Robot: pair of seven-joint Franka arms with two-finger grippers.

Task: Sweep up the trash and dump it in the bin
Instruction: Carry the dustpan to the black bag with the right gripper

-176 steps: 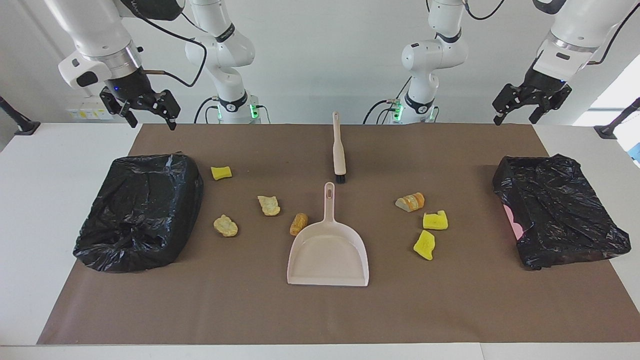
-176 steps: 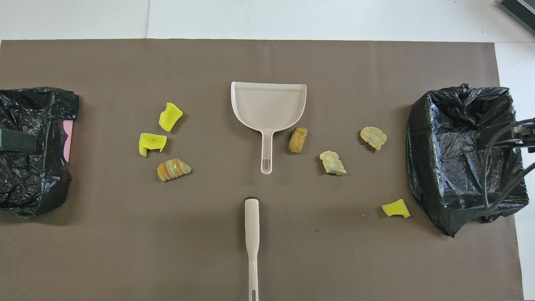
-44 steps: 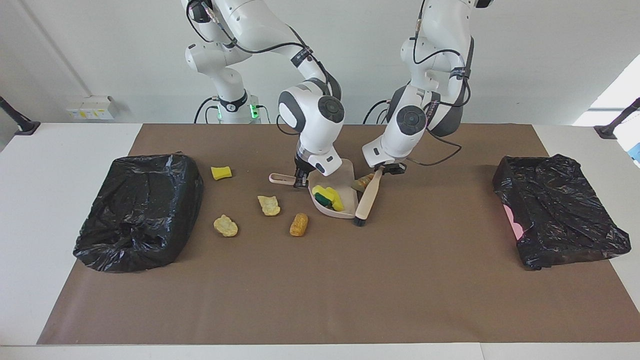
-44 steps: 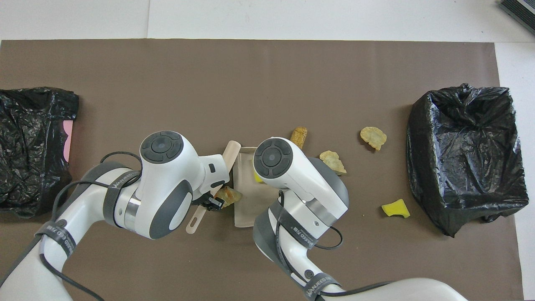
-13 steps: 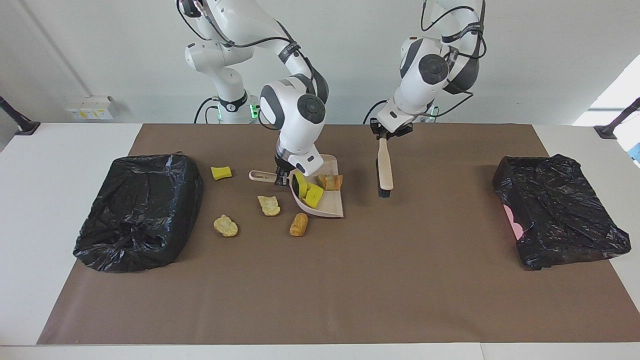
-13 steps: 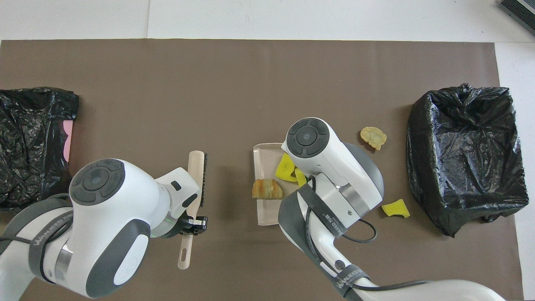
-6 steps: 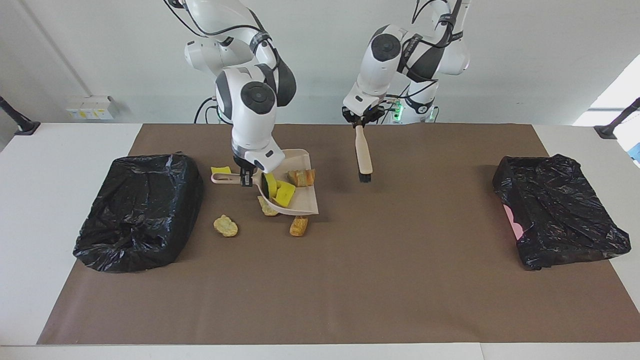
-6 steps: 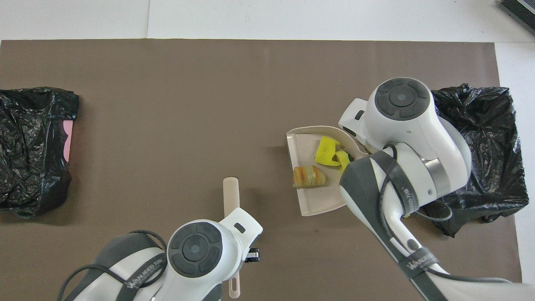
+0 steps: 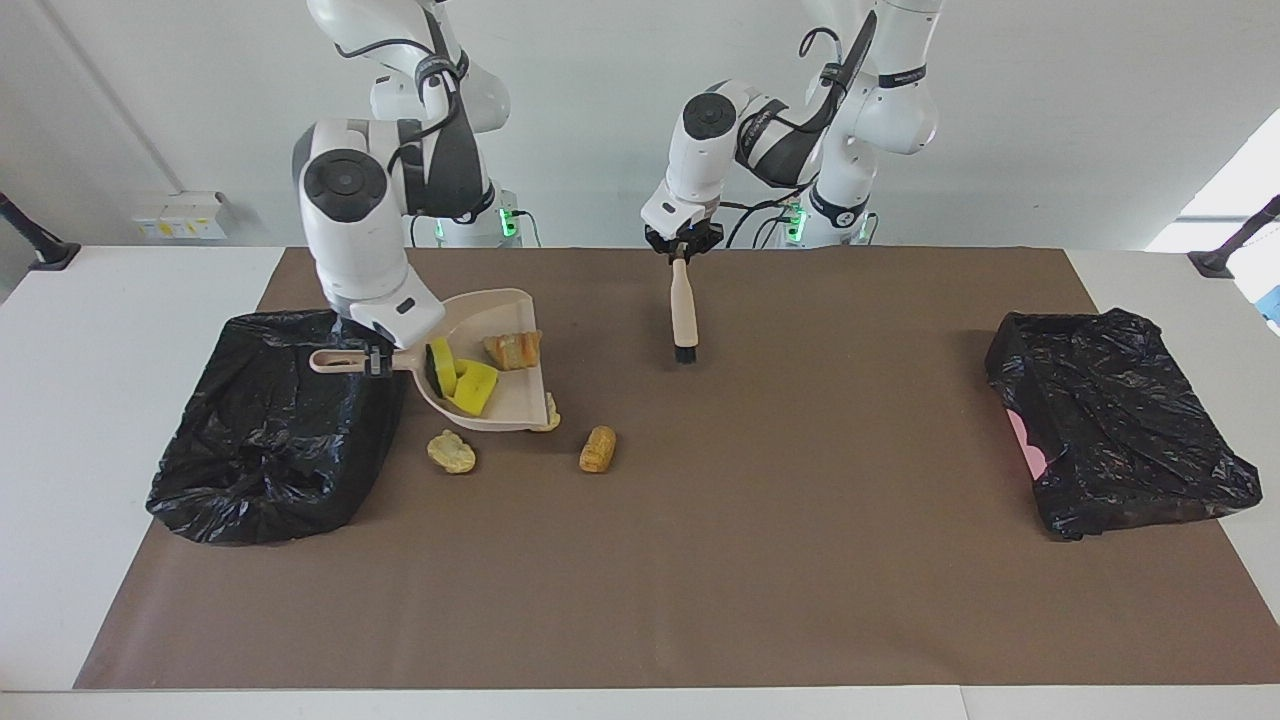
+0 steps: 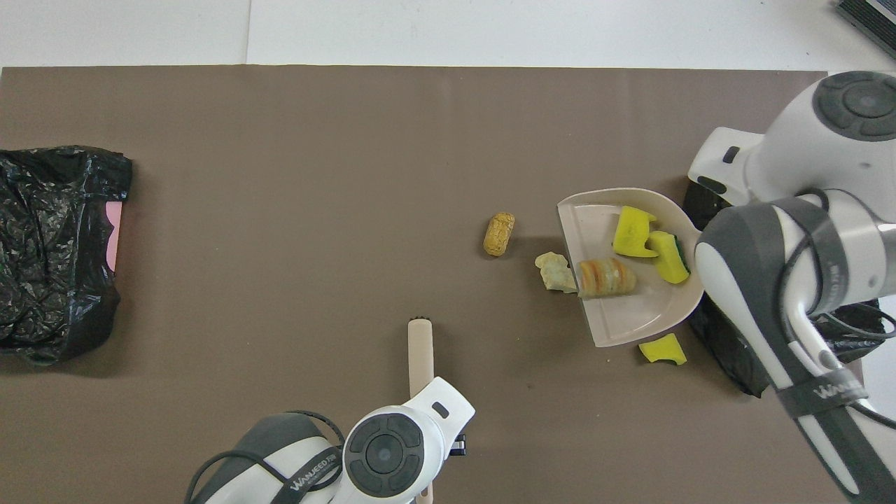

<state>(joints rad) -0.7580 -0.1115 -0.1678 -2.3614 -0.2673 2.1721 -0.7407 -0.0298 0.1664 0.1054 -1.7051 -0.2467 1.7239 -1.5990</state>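
Dustpan load carried to the bin at the right arm's end

We have swung the dustpan, handle pinched in our right gripper, from mid-mat to the black-bagged bin edge; dumping looks next. It holds two yellow sponge chunks and a bread piece; four trash lumps remain on the mat. Our left gripper, jaws pressed on the brush, has drawn back toward the robots' edge.

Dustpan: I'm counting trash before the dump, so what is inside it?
In the dustpan: two yellow sponge chunks and one striped bread piece. Anything under them is hidden.
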